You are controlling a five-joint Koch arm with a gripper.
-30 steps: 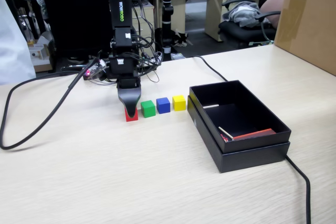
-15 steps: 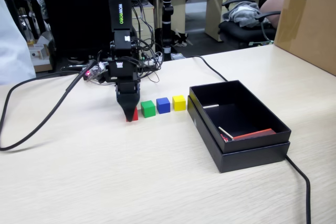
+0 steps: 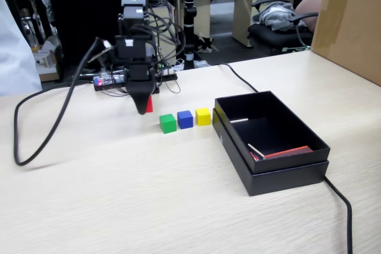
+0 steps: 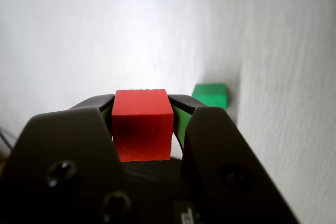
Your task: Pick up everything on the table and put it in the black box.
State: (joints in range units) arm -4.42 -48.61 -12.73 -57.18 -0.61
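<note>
Pincer is clenched on the red cube, and the wrist view shows both jaws pressing its sides. Since half a second ago it has risen: then the tip sat on the table at the row's 9 o'clock end; now pincer and cube hang clear above that spot. In the fixed view only a red sliver shows beside the tip. So the first pick looks done, grip seems centred, and carry to the box comes next. Box sits at roughly 3 o'clock from the pincer, beyond the remaining cubes, already holding some flat items, cannot tell what. Green cube, blue cube and yellow cube stay in their line on the table, untouched, yellow nearest the box. Three picks left by my count. Risk: a low carry could clip the row, so height matters.
</note>
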